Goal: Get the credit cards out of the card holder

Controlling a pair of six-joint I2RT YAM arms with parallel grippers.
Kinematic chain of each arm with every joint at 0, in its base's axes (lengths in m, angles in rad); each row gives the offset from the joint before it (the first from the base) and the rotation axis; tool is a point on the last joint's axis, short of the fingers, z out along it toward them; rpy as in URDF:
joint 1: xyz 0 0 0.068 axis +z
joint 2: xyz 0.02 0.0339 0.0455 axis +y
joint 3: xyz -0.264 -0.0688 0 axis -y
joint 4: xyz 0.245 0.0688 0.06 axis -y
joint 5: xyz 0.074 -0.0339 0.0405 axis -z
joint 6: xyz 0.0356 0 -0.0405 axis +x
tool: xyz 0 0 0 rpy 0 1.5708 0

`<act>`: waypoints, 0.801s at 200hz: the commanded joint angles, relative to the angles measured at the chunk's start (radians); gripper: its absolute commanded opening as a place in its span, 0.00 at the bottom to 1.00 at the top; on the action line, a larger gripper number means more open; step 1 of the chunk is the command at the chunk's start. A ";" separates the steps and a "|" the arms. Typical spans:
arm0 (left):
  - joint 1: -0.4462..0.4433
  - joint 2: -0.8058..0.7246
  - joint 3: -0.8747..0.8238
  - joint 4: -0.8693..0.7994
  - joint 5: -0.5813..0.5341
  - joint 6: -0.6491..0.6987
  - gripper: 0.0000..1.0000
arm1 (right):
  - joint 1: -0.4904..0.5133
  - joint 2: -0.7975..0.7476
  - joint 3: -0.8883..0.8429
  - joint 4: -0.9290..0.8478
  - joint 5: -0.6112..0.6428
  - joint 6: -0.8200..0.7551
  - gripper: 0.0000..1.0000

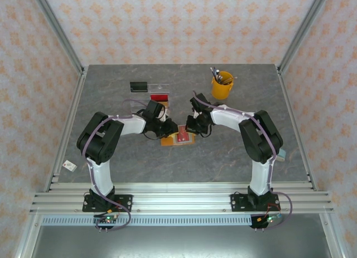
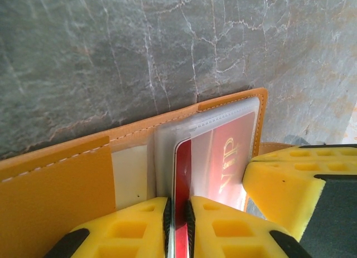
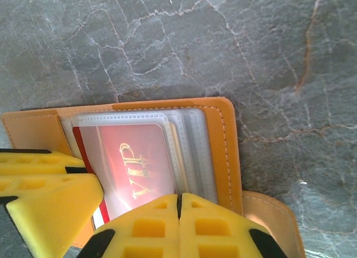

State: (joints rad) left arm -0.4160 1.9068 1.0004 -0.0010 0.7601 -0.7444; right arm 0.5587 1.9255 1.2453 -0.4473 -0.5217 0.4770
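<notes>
The orange card holder lies open on the grey table between both arms. In the left wrist view its stitched cover and clear plastic sleeves show, with a red credit card marked VIP partly out of one sleeve. My left gripper is part open around that card's near edge. My right gripper is shut, its tips resting on the plastic sleeves of the card holder, beside the red card. From above, the left gripper and right gripper are on either side of the red card.
A clear acrylic tray holding a red card stands behind the arms, a black card beside it. A yellow cup with pens is at the back right. A small white tag lies by the left rail.
</notes>
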 commanded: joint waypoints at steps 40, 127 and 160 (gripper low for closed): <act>-0.017 0.033 0.012 0.014 -0.006 0.014 0.08 | 0.025 0.062 -0.021 -0.040 0.004 -0.019 0.06; -0.006 0.009 0.049 -0.199 -0.133 0.136 0.01 | 0.022 0.041 -0.012 -0.113 0.161 -0.008 0.17; -0.006 -0.034 0.064 -0.260 -0.172 0.169 0.02 | 0.023 0.054 -0.012 -0.128 0.186 -0.007 0.18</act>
State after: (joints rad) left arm -0.4191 1.8969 1.0557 -0.1223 0.6876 -0.6304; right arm 0.5785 1.9263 1.2556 -0.4652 -0.4454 0.4702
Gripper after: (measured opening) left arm 0.063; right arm 0.174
